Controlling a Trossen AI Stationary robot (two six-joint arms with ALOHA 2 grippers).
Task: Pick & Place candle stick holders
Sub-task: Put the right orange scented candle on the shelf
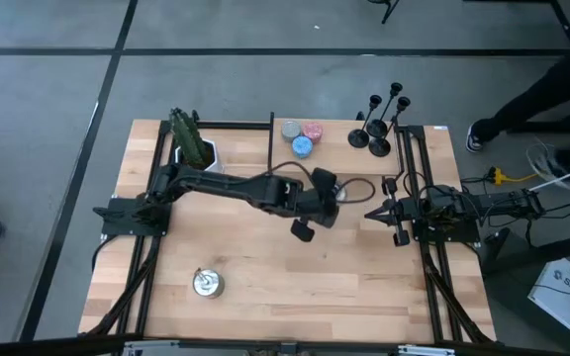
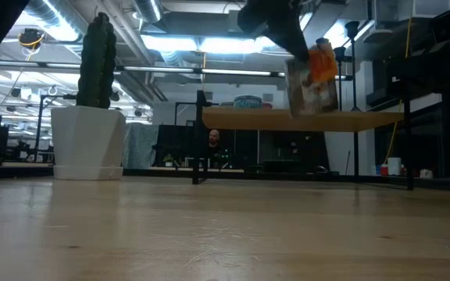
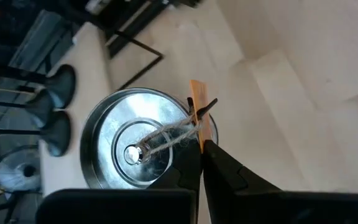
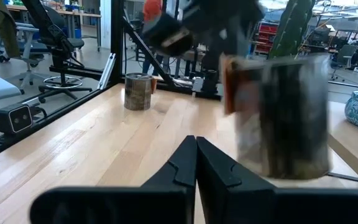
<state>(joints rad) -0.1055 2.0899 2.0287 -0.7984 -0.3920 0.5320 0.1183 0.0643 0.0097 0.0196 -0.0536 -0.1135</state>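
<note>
The black candle stick holders point(image 1: 379, 124) stand on their round bases at the table's far right; the left wrist view shows them too point(image 3: 55, 112). My left gripper point(image 1: 332, 193) point(image 3: 199, 134) is over the middle of the table, shut on a silver tin point(image 3: 135, 143), not on a holder. The tin hangs in the air in the low view point(image 2: 311, 86) and shows blurred in the right wrist view point(image 4: 284, 118). My right gripper point(image 1: 372, 214) point(image 4: 196, 146) waits shut at the right side, touching nothing. My left gripper pinches the tin's orange tag point(image 3: 196, 102) and the twine point(image 3: 166, 134) that runs from the lid's middle, between its two fingertips. The fingers slant down from the table's left. The tin hangs below them, lifted well clear of the table point(image 2: 312, 94).
A second silver tin point(image 1: 206, 284) point(image 4: 137, 91) stands near the front left. Small pink, blue and grey candles point(image 1: 302, 135) sit at the far middle. A cactus in a white pot point(image 1: 191, 143) point(image 2: 88, 117) stands at the far left. Black frame rails point(image 1: 409, 168) run along both sides.
</note>
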